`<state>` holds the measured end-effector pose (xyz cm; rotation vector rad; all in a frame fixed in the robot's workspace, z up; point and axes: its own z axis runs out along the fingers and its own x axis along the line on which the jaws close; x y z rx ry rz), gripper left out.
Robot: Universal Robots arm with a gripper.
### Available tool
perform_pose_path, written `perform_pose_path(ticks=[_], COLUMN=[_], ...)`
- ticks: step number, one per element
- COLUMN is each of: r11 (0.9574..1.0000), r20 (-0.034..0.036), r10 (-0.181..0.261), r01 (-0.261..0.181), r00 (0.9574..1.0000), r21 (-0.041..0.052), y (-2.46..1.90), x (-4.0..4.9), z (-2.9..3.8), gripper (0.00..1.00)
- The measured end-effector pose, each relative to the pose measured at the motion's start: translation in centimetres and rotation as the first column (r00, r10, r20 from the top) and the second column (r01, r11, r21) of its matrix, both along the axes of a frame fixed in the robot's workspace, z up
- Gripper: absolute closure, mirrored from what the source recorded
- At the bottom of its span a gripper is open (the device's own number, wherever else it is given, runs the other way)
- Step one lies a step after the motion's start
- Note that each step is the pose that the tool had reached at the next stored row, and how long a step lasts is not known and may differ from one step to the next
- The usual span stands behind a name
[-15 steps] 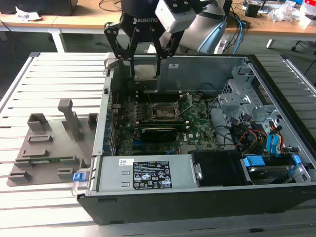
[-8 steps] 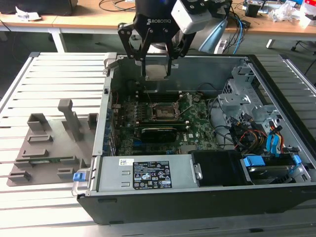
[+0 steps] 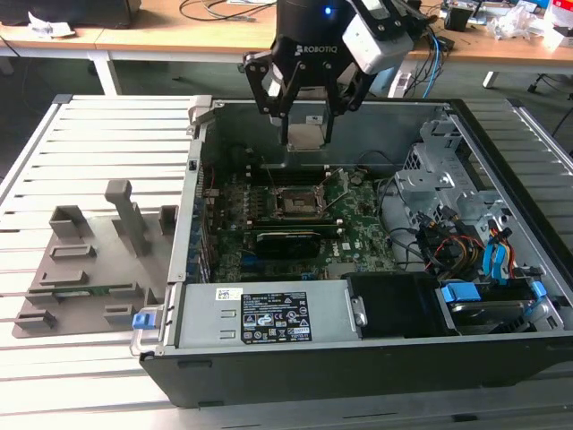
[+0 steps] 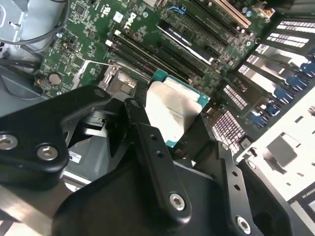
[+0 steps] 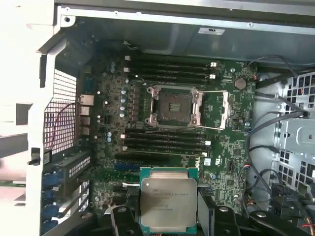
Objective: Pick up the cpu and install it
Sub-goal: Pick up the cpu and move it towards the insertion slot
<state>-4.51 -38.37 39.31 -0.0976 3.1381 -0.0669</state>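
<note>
My gripper (image 3: 307, 133) hangs above the open computer case (image 3: 199, 179) and is shut on the cpu (image 3: 307, 139), a flat square chip with a silver-grey top. In both wrist views the cpu (image 5: 168, 199) (image 4: 174, 110) sits clamped by its edges between the black fingers (image 5: 120, 216). The motherboard socket (image 3: 295, 202) (image 5: 174, 105) lies below, toward the front of the case from the chip. Its metal frame (image 5: 227, 109) is swung open to one side. The cpu is in the air, well clear of the board.
Memory slots (image 5: 170, 71) run on both sides of the socket. A drive cage (image 3: 439, 179) and cables (image 3: 466, 246) fill the case at the exterior view's right, and a power supply (image 3: 269, 318) lies along its front. A grey fixture plate (image 3: 89, 260) rests on the slatted table at the left.
</note>
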Motion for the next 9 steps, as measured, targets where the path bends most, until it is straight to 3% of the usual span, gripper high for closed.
perform_pose_path(ticks=[4, 9], r11=[1.0, 1.0], r20=[-0.0013, -0.0013], r10=[0.0, 0.0], r01=[0.0, 0.0], r00=[1.0, 1.0], r21=[0.0003, 0.002], y=[0.21, 0.23], x=[0.53, 0.62], z=[-0.38, -0.38], gripper=[0.45, 0.45])
